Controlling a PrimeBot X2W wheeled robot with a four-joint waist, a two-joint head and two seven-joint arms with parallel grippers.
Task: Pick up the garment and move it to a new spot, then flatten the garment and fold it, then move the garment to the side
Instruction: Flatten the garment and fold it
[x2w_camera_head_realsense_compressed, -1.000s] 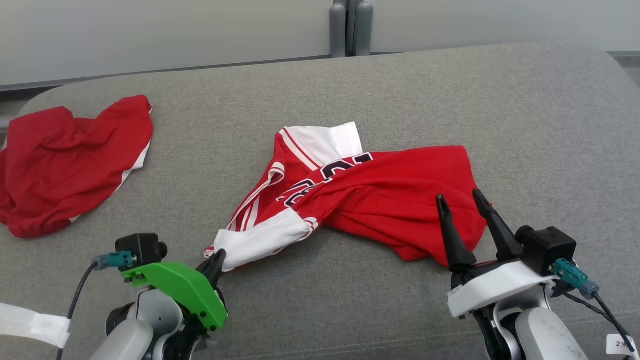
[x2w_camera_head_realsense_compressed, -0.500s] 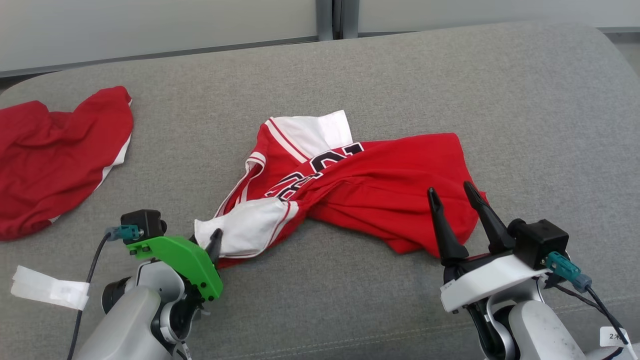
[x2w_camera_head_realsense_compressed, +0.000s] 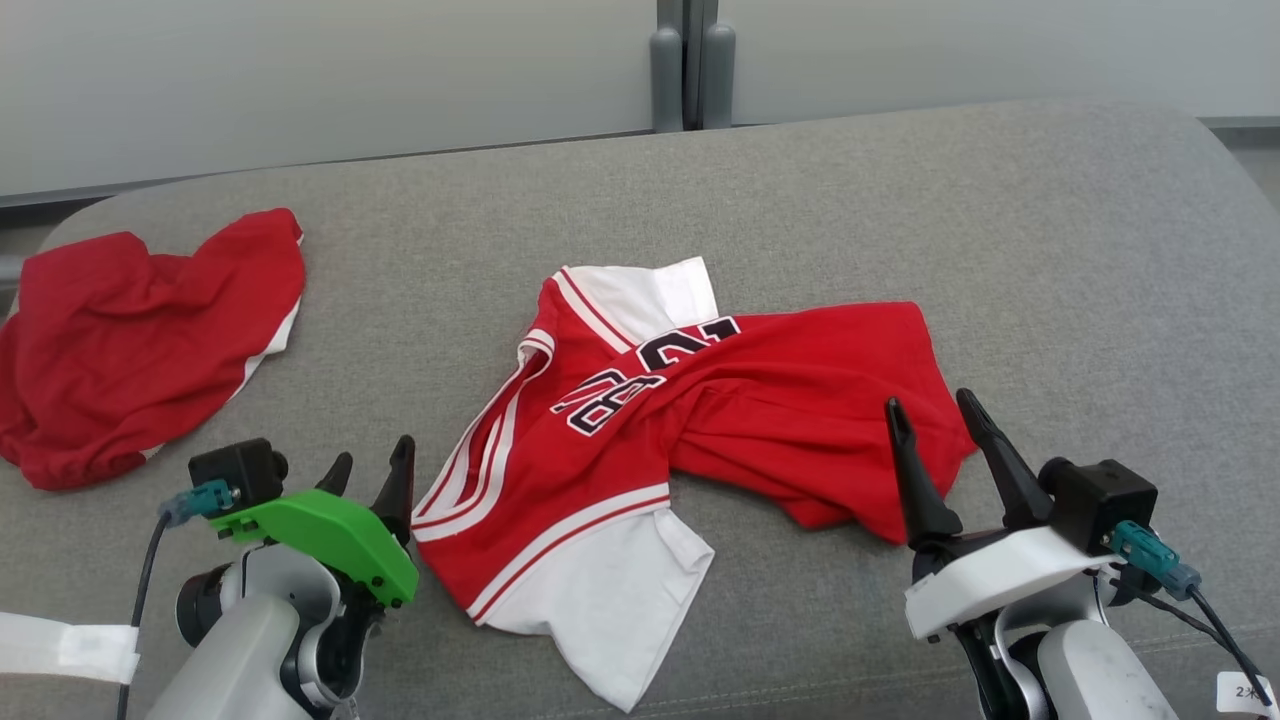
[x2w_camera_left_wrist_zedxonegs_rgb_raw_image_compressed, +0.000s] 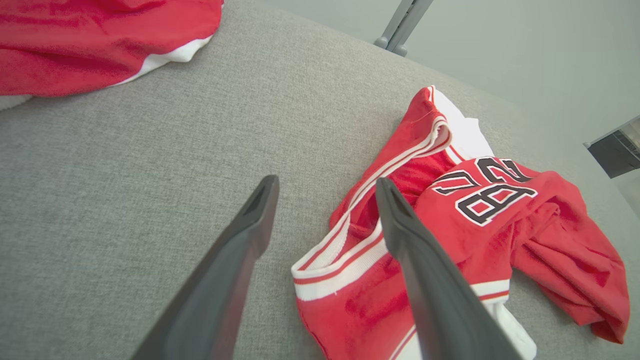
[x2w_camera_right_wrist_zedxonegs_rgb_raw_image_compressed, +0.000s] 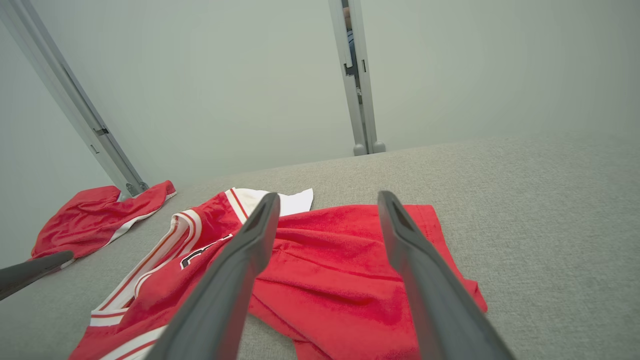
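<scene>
The garment (x2w_camera_head_realsense_compressed: 620, 440) is a red jersey with white sleeves and black-and-white numbers, lying crumpled in the middle of the grey cushion (x2w_camera_head_realsense_compressed: 900, 200). One white sleeve (x2w_camera_head_realsense_compressed: 610, 590) is spread flat toward the front edge. My left gripper (x2w_camera_head_realsense_compressed: 372, 452) is open just left of the jersey's striped edge, holding nothing. In the left wrist view the left gripper (x2w_camera_left_wrist_zedxonegs_rgb_raw_image_compressed: 327, 185) has its right finger over the garment (x2w_camera_left_wrist_zedxonegs_rgb_raw_image_compressed: 475, 220). My right gripper (x2w_camera_head_realsense_compressed: 930, 400) is open above the jersey's right lower corner. The right wrist view has the right gripper (x2w_camera_right_wrist_zedxonegs_rgb_raw_image_compressed: 328, 197) empty above the garment (x2w_camera_right_wrist_zedxonegs_rgb_raw_image_compressed: 340, 260).
A second red cloth (x2w_camera_head_realsense_compressed: 140, 340) with white trim lies bunched at the far left, also seen as the red cloth (x2w_camera_left_wrist_zedxonegs_rgb_raw_image_compressed: 100, 45) and the red cloth (x2w_camera_right_wrist_zedxonegs_rgb_raw_image_compressed: 100, 220). Grey metal posts (x2w_camera_head_realsense_compressed: 685, 65) stand behind the cushion. A white tag (x2w_camera_head_realsense_compressed: 70, 650) hangs by my left arm.
My left gripper opened and let go of the white sleeve, which now lies spread flat near the front. The right gripper stayed open. The head camera shifted.
</scene>
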